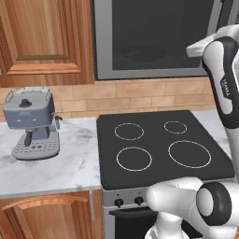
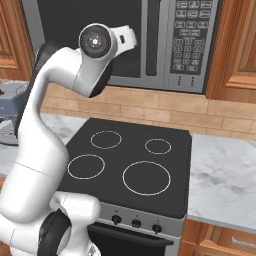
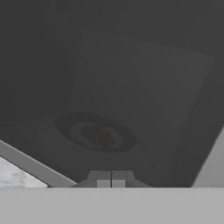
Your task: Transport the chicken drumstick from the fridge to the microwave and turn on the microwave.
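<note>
The microwave hangs above the stove with its dark glass door closed, its bar handle and keypad on the right. My gripper is shut and empty, held close in front of the glass. Through the glass I see the round turntable with a dim dark-brown lump, apparently the chicken drumstick, lying on it. My white hand is raised at the door, left of the handle. The fridge is out of view.
Below the microwave lies a black stove top with four ring burners and knobs on its front. A blue-grey coffee machine stands on the marble counter to the left. Wooden cupboards flank the microwave.
</note>
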Robot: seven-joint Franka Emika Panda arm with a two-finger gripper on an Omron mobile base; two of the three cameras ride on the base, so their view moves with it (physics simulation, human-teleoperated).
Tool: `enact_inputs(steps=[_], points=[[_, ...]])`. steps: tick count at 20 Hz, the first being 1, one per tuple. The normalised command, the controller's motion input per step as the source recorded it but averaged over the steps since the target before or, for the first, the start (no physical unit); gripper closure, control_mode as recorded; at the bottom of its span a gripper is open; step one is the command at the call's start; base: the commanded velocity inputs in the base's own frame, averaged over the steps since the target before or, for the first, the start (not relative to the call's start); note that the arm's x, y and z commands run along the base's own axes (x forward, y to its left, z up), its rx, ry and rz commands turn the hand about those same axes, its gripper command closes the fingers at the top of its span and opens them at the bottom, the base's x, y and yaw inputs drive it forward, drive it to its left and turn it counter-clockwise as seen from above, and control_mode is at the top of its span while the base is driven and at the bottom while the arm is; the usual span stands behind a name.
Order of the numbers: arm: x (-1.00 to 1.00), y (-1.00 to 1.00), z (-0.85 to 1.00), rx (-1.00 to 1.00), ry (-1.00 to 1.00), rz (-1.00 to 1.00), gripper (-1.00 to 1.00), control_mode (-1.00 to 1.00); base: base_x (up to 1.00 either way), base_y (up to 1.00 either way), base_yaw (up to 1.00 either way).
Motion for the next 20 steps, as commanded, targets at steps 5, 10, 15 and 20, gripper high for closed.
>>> enact_inputs(steps=[5,10,15,20], points=[[-0.03,-0.22,0.00,0.22,0.00,0.00,1.00,-1.00,0.00,0.00,0.00],[-0.29,-0.34,0.02,0.30,0.00,-0.04,1.00,-1.00,0.00,0.00,0.00],[-0.17,-0.30,0.02,0.27,0.00,-0.05,1.00,-1.00,0.00,0.00,0.00],[-0.05,-0.31,0.10,0.26,0.02,-0.03,1.00,-1.00,0.00,0.00,0.00]])
